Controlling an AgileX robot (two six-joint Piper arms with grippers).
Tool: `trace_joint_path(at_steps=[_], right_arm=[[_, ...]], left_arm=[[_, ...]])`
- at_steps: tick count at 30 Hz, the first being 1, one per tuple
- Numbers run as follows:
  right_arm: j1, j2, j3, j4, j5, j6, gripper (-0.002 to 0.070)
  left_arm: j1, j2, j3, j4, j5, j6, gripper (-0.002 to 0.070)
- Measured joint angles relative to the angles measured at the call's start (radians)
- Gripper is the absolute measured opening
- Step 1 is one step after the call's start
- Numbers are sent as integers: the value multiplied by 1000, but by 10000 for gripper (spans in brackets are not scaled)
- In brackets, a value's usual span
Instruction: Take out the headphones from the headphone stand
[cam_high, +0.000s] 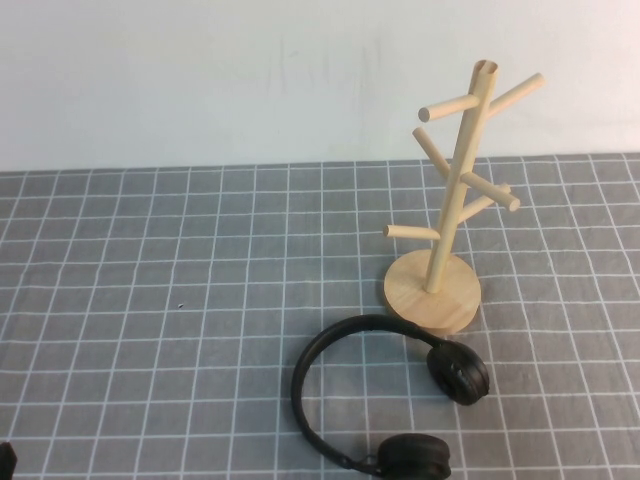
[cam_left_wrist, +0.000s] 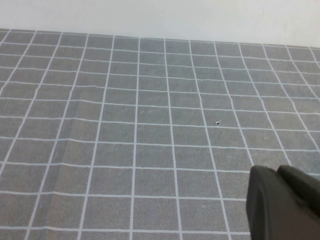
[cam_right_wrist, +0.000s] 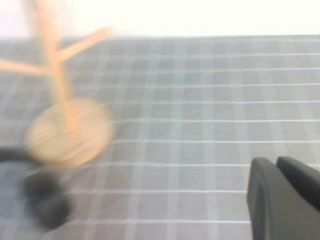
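Note:
The black headphones (cam_high: 297, 385) lie flat on the grey grid mat, just in front of the headphone stand, with both earcups (cam_high: 458, 372) toward the right. The light wooden stand (cam_high: 432, 292) stands upright at the right with all its pegs bare. In the right wrist view the stand (cam_right_wrist: 70, 132) and one earcup (cam_right_wrist: 45, 200) show blurred, well away from my right gripper (cam_right_wrist: 275, 161), which is shut and empty. My left gripper (cam_left_wrist: 276, 170) is shut and empty over bare mat at the near left.
The grey mat with white grid lines (cam_high: 150, 300) covers the table. A white wall (cam_high: 200, 80) runs behind its far edge. A dark bit of my left arm (cam_high: 5, 458) shows at the near left corner.

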Motion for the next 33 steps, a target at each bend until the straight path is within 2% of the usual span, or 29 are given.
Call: trace_joint_path(at_steps=[6, 10, 28, 30, 33], right_arm=[[-239, -301, 238, -7, -87, -4, -6], [-314, -403, 305, -10, -104, -4, -6], [-255, -406, 324, -45, -130, -19, -6], [-255, -406, 324, -32, -130, -50, -6], [-255, -406, 324, 65, -130, -207, -6]], left_arm=[[0, 0, 0, 0, 0, 0, -4], [0, 0, 0, 0, 0, 0, -4], [0, 0, 0, 0, 0, 0, -4], [0, 0, 0, 0, 0, 0, -4], [0, 0, 0, 0, 0, 0, -4]])
